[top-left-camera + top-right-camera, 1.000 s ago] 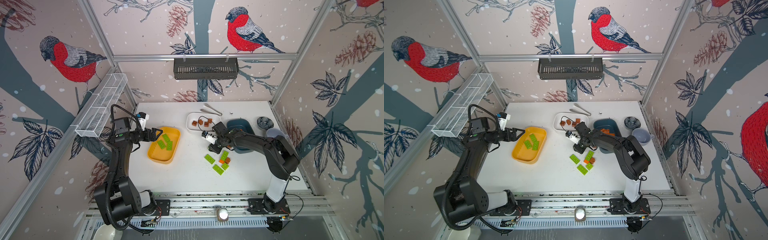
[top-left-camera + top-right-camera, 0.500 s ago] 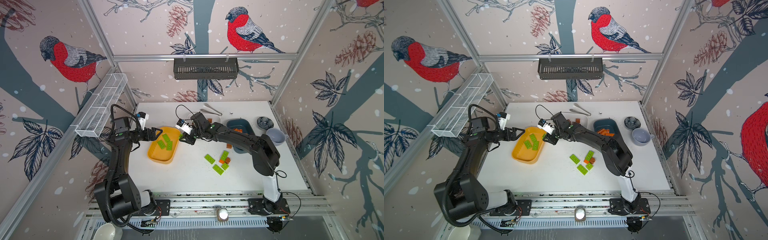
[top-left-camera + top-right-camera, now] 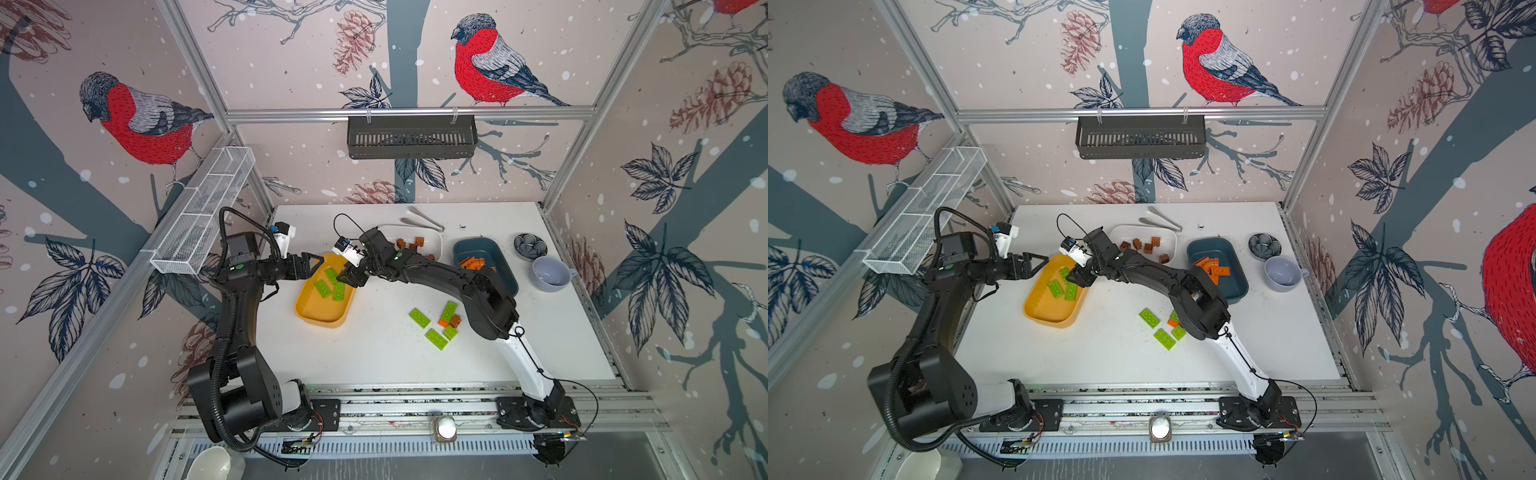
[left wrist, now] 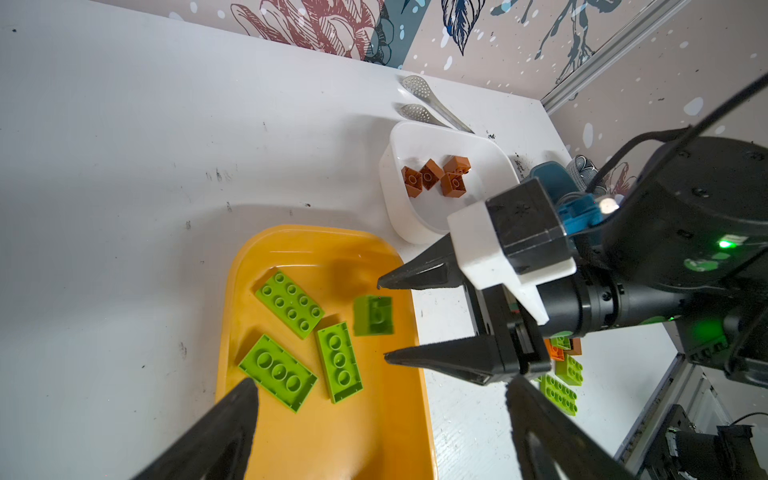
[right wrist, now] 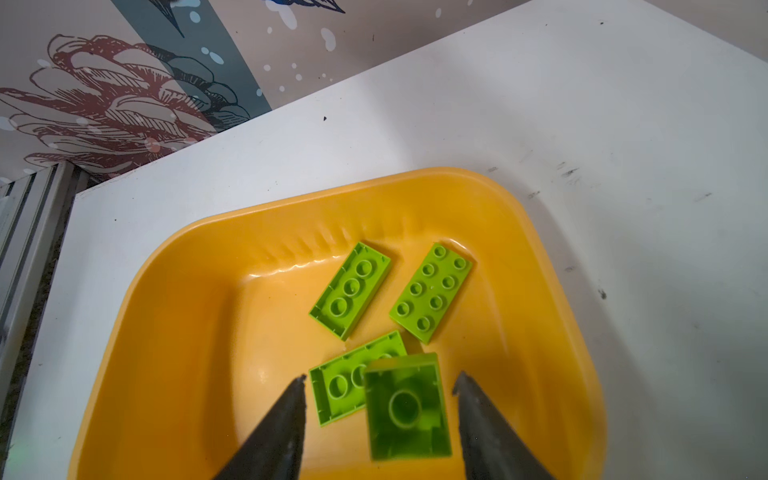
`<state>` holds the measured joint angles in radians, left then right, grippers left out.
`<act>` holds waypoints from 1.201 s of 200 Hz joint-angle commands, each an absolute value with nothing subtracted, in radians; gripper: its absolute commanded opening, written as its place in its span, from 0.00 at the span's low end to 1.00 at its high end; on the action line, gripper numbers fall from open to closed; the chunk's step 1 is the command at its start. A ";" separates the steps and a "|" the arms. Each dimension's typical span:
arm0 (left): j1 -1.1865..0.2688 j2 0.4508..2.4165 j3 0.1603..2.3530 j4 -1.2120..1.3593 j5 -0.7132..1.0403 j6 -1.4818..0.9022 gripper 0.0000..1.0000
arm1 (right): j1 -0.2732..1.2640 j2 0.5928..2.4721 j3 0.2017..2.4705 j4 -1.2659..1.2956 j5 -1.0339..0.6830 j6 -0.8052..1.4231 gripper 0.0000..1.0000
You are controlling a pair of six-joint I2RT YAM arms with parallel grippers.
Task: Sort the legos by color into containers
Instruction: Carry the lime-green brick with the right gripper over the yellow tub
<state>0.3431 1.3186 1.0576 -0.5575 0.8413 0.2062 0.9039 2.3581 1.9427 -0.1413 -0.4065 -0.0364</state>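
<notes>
My right gripper (image 5: pixel 378 380) reaches across the table and stands open over the mustard yellow tub (image 3: pixel 322 322) (image 5: pixel 166 291). A small green brick (image 5: pixel 405 409) (image 4: pixel 372 314), blurred, hangs between the fingers and touches neither. Three green plates (image 5: pixel 351 289) lie in that tub. At the tub's far left end my left gripper (image 3: pixel 318 262) (image 4: pixel 382 384) hovers open and holds nothing. Brown cubes (image 3: pixel 409 242) sit in the white tub (image 3: pixel 434 239), orange pieces (image 3: pixel 473 263) in the teal tub (image 3: pixel 473 249). Loose green plates (image 3: pixel 419 316), an orange piece (image 3: pixel 444 322) and a brown cube (image 3: pixel 456 320) lie mid-table.
A grey mug (image 3: pixel 550 274) and a small flower-patterned dish (image 3: pixel 530 245) stand at the right edge. Metal tongs (image 3: pixel 422 218) lie behind the white tub. A black basket (image 3: pixel 411 131) hangs on the back wall and a wire rack (image 3: pixel 203 216) on the left wall.
My right gripper swung left from the loose pile to the yellow tub with the small green brick, then opened and let it go. The left arm has not moved.
</notes>
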 commanded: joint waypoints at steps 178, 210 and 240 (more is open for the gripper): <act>0.353 1.381 1.065 -0.572 1.027 0.196 0.92 | 0.831 1.615 1.018 -0.376 -0.136 0.116 0.86; 0.353 1.376 1.065 -0.580 1.020 0.199 0.92 | 0.843 1.682 1.012 -0.346 -0.090 0.109 0.84; 0.354 1.365 1.059 -0.575 1.021 0.197 0.92 | 0.854 1.741 1.034 -0.332 -0.037 0.111 0.82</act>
<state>0.3500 1.3762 1.0592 -0.5659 0.9977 0.1883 0.8455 1.7115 1.0195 -0.3641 -0.0967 0.1017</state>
